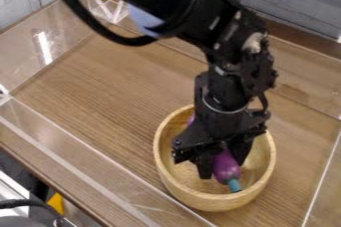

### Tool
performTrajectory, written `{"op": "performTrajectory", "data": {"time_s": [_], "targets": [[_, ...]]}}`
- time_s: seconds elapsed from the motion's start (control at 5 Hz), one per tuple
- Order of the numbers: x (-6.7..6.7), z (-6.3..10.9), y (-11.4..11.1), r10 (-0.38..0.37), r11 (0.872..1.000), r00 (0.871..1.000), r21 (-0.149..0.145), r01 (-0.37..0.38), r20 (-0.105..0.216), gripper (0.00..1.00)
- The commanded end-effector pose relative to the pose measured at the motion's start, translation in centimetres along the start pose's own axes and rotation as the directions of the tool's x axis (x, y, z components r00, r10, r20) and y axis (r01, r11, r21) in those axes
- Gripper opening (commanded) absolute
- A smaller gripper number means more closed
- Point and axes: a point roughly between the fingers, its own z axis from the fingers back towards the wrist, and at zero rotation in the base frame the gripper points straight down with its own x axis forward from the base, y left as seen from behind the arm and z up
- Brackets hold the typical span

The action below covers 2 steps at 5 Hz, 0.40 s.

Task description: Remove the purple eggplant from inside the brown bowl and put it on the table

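Closing on the eggplant [226, 166], my hand [217, 151] has its dark fingers drawn in around the purple body, and they cover part of it. The eggplant slants down from between them, its teal tip [234, 185] lowest and toward the near side of the bowl [170, 178]. Whether it touches the bottom I cannot tell. Both my fingertips and the eggplant are inside the bowl, below my wrist, with the pale rim running around them. My black arm [180, 7] comes in from the top, a thick black cable [80, 14] looping along its left side in the view. The bowl sits upright on the brown counter [114, 87], toward the right of the view. Clear walls [43, 47] stand along the counter's edges, and beyond the far side is a grey surface [300, 14]. At the lower left, outside the near wall, I see something dark with a yellow patch [56, 202].
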Motion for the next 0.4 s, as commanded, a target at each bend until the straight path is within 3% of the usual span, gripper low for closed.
{"op": "performTrajectory", "data": {"time_s": [0.0, 0.2], "targets": [[-0.09, 1.67, -0.64, 0.069, 0.997, 0.997, -0.037, -0.069, 0.017, 0.00], [-0.14, 2.25, -0.83, 0.140, 0.990, 0.990, -0.035, -0.139, 0.024, 0.00]]}}
